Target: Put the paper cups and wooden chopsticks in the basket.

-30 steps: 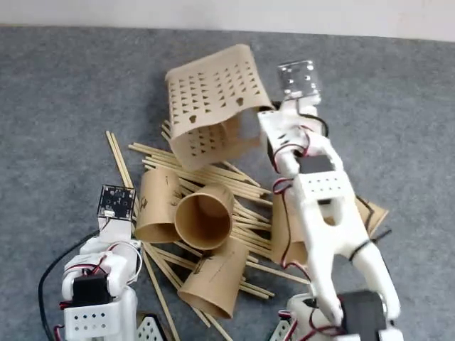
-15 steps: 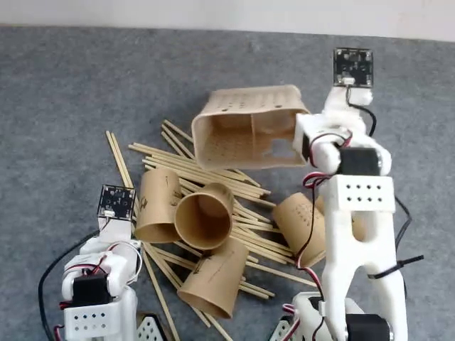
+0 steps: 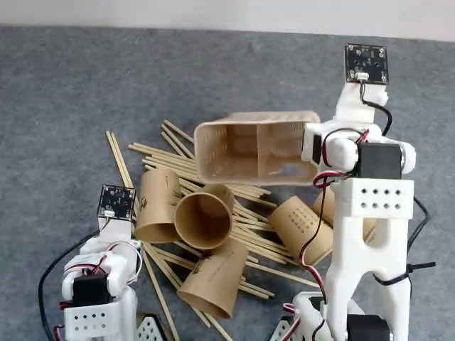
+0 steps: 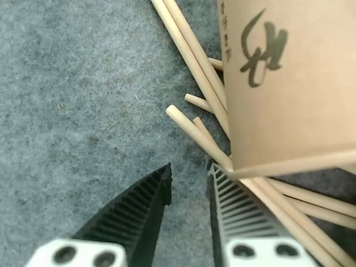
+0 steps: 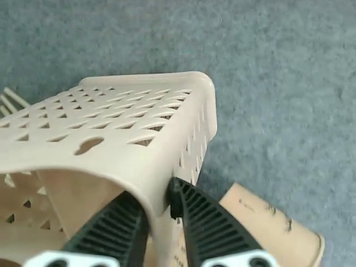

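A tan perforated basket point(image 3: 263, 118) lies on its side above the chopsticks, its mouth facing the front. My right gripper point(image 3: 311, 145) is shut on its wall; in the right wrist view the fingers point(image 5: 158, 206) pinch the edge of the basket point(image 5: 122, 117). Wooden chopsticks point(image 3: 213, 174) lie spread over the grey mat. Paper cups lie on them: one point(image 3: 158, 206) at the left, one point(image 3: 204, 217) with its mouth up, one point(image 3: 215, 277) nearer the front and one point(image 3: 302, 227) by the right arm. My left gripper point(image 4: 189, 169) hangs slightly open over the mat, beside a cup point(image 4: 283, 83) and chopsticks point(image 4: 194, 55).
Another cup point(image 5: 272, 219) lies partly under the right arm. The grey mat point(image 3: 85, 85) stretches bare at the back and left. The left arm's base point(image 3: 96, 298) stands at the front left.
The right arm swung right and pulled back with the basket, turning it so that its mouth now faces the front. The left arm and the cups have not moved.
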`<state>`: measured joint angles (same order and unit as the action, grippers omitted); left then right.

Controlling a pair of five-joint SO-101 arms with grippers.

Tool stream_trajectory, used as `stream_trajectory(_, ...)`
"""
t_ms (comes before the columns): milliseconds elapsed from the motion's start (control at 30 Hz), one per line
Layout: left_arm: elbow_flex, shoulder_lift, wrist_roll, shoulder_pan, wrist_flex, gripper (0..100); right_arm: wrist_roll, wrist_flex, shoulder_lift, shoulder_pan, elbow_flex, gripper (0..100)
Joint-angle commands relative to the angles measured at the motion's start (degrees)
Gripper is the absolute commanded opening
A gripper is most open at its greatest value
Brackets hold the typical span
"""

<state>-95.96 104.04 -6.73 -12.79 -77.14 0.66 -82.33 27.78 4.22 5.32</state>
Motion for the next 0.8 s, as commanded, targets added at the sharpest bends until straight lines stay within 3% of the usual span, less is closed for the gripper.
stream_trajectory(0, -1.19, 0.04, 0.44, -0.13, -0.09, 12, 0.53, -3.38, 3.03, -0.75, -4.97, 0.6)
stream_trajectory(167, -1.19, 0.04, 0.44, -0.13, -0.09, 12, 2.55, -5.93, 2.95, -1.27, -6.55, 0.6)
stream_trajectory(333, -1.19, 0.04, 0.44, -0.13, -0.09, 12, 2.46, -2.68, 1.71, -6.9, -6.2, 0.7)
stream_trajectory(767, -1.19, 0.04, 0.44, -0.13, -0.09, 12, 2.55, 0.22, -15.52, -12.7, -12.7, 0.9)
